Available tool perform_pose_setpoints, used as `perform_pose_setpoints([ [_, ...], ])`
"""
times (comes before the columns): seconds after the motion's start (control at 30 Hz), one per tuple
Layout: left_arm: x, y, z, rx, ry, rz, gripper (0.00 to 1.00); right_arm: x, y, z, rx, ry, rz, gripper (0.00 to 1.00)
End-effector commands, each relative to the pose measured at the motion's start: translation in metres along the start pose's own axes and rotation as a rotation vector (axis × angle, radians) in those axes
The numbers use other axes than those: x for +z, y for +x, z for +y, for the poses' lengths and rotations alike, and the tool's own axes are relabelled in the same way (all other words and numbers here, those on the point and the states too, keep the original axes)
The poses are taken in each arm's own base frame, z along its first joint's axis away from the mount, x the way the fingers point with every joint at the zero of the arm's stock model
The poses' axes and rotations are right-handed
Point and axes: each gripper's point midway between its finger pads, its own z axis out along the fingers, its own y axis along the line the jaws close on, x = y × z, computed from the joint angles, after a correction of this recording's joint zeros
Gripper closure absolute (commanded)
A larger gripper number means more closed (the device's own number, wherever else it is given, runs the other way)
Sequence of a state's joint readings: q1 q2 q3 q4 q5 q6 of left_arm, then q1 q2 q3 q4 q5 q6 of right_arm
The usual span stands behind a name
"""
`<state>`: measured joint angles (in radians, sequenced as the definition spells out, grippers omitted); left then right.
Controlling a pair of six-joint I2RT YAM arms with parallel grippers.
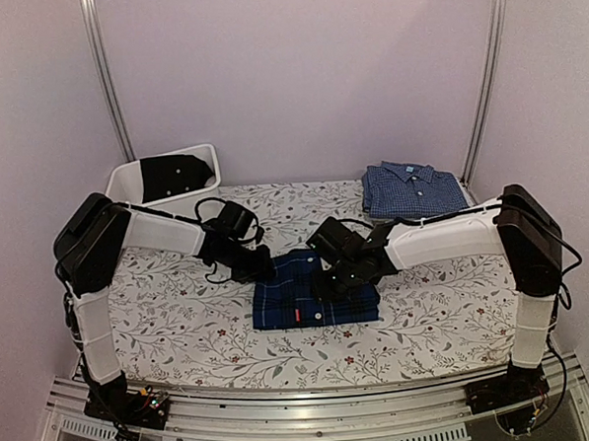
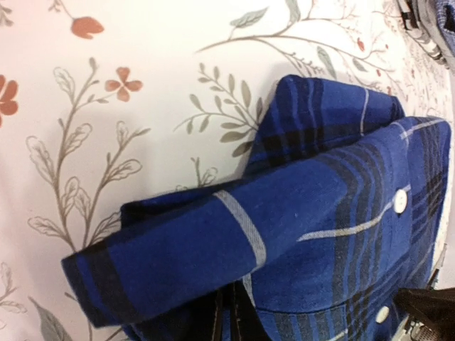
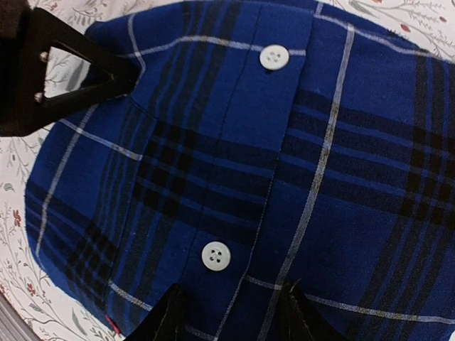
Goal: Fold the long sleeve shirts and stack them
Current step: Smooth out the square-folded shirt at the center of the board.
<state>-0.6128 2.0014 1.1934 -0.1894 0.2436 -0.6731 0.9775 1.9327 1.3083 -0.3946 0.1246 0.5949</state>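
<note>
Left tool clamps a raised fold of the navy plaid shirt; right tool gapes.

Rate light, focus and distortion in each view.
Top external: even soft light, no glare, faint shadows on the floral tablecloth. Left wrist: plaid shirt sharp, tablecloth overbright. Right wrist: weave and buttons crisp, shirt's outline looks bowed by the lens.
</note>
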Motion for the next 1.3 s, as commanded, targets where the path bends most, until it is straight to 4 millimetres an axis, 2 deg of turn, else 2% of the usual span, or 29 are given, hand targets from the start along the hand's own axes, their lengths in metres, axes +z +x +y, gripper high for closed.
perform_pose_setpoints([
  [0.0, 0.006, -0.005, 0.007, 0.011, -0.013, -0.003, 0.95, 0.027, 0.031, -0.022, 0.02, 0.08, 0.071, 0.55],
  [0.1, 0.007, -0.003, 0.011, 0.006, -0.013, 0.005, 0.95, 0.028, 0.039, -0.026, 0.024, 0.1, 0.087, 0.55],
  [0.2, 0.006, -0.002, 0.012, 0.008, -0.011, 0.008, 0.95, 0.021, 0.039, -0.029, 0.026, 0.117, 0.085, 0.55],
  [0.37, 0.004, -0.002, 0.012, 0.016, -0.012, 0.007, 0.94, -0.022, 0.024, -0.027, 0.066, 0.071, 0.0, 0.53],
  [0.47, 0.004, -0.003, 0.011, 0.017, -0.007, 0.007, 0.94, -0.038, 0.034, -0.038, 0.097, 0.068, -0.012, 0.54],
  [0.57, 0.003, -0.005, 0.008, 0.02, 0.0, 0.006, 0.94, -0.036, 0.053, -0.046, 0.118, 0.056, 0.017, 0.55],
  [0.73, -0.002, -0.01, 0.002, 0.036, 0.011, -0.006, 0.93, -0.019, 0.092, -0.058, 0.16, 0.048, 0.1, 0.6],
  [0.83, -0.006, -0.015, -0.003, 0.051, 0.019, -0.014, 0.93, -0.019, 0.1, -0.063, 0.182, 0.05, 0.116, 0.6],
  [0.93, -0.014, -0.021, -0.012, 0.066, 0.035, -0.025, 0.89, -0.03, 0.09, -0.06, 0.187, 0.043, 0.084, 0.6],
  [1.1, -0.051, -0.033, -0.035, 0.083, 0.09, -0.074, 0.79, -0.062, 0.06, -0.053, 0.181, 0.032, 0.007, 0.6],
  [1.2, -0.077, -0.028, -0.045, 0.074, 0.133, -0.096, 0.7, -0.077, 0.045, -0.051, 0.175, 0.034, -0.04, 0.58],
  [1.27, -0.089, -0.018, -0.043, 0.067, 0.144, -0.094, 0.65, -0.082, 0.038, -0.055, 0.182, 0.034, -0.065, 0.56],
])
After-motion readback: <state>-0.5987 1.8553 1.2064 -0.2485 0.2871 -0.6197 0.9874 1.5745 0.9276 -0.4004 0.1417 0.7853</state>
